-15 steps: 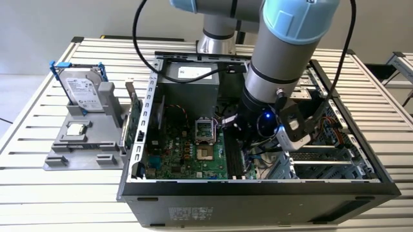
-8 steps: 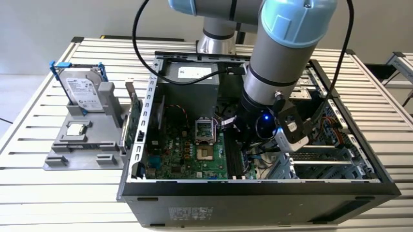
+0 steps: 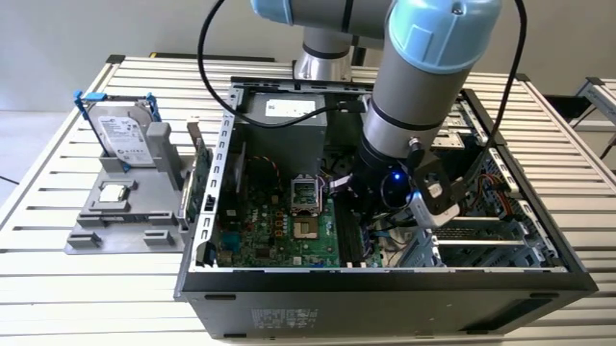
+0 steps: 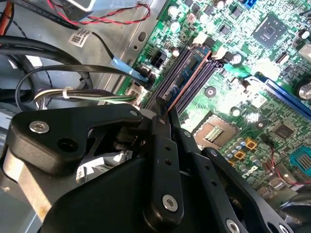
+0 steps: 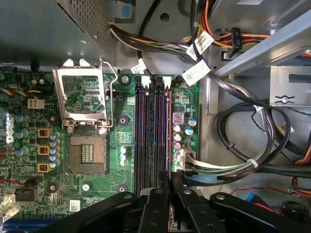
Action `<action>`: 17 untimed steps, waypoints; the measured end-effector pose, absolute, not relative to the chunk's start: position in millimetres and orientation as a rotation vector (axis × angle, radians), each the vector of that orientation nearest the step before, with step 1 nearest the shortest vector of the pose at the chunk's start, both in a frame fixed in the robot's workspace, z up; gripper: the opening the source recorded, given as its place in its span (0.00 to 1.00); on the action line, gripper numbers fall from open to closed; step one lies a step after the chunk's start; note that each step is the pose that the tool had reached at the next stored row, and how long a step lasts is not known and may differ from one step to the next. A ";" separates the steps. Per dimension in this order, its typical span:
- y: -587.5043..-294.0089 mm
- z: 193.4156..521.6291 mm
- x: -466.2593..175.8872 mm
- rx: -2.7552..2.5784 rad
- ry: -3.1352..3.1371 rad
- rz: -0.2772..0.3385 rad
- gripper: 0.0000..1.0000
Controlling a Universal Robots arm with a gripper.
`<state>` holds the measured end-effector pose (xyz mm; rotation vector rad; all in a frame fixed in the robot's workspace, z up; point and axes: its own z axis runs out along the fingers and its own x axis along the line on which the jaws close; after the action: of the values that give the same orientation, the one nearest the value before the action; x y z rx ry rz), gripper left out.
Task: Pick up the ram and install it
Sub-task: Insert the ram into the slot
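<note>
Closed on the memory stick (image 4: 187, 73): black claw (image 4: 167, 114) low inside the open computer case (image 3: 385, 277). Stick standing on edge in the slots (image 5: 153, 136) on the green board (image 5: 92, 141), beside the open processor socket (image 5: 86, 154). Farther off, at exterior view's left, hard drive (image 3: 125, 137) upright in a grey holder (image 3: 125, 216).

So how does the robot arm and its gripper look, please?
The arm is a thick silver-grey tube with light blue caps at its joints. Black cables loop along it. Near the wrist a small blue light glows. The gripper is matte black, with flat linked bars fastened by silver screws.
</note>
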<state>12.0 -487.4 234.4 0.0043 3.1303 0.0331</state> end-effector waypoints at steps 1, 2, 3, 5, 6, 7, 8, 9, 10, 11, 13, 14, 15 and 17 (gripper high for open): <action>-487.4 233.4 12.0 0.004 3.130 0.033 0.00; -487.4 232.3 12.0 0.004 3.130 0.033 0.00; -487.3 231.0 12.0 0.004 3.130 0.033 0.00; -487.3 228.9 12.0 0.004 3.130 0.033 0.00; -487.3 228.3 11.9 0.004 3.130 0.033 0.00; -487.3 227.8 11.7 0.004 3.130 0.033 0.00; -487.1 227.3 11.6 0.004 3.130 0.033 0.00; -487.0 226.5 11.6 0.004 3.130 0.033 0.00; -486.6 225.6 11.4 0.004 3.130 0.033 0.00; -486.3 225.0 11.3 0.004 3.130 0.033 0.00; -485.5 224.3 11.1 0.004 3.130 0.033 0.00; -485.1 224.0 11.2 0.004 3.130 0.033 0.00; -484.6 223.7 11.1 0.004 3.130 0.033 0.00; -483.4 222.7 11.1 0.004 3.130 0.033 0.00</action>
<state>11.1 -483.4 222.7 0.0043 3.1301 0.0332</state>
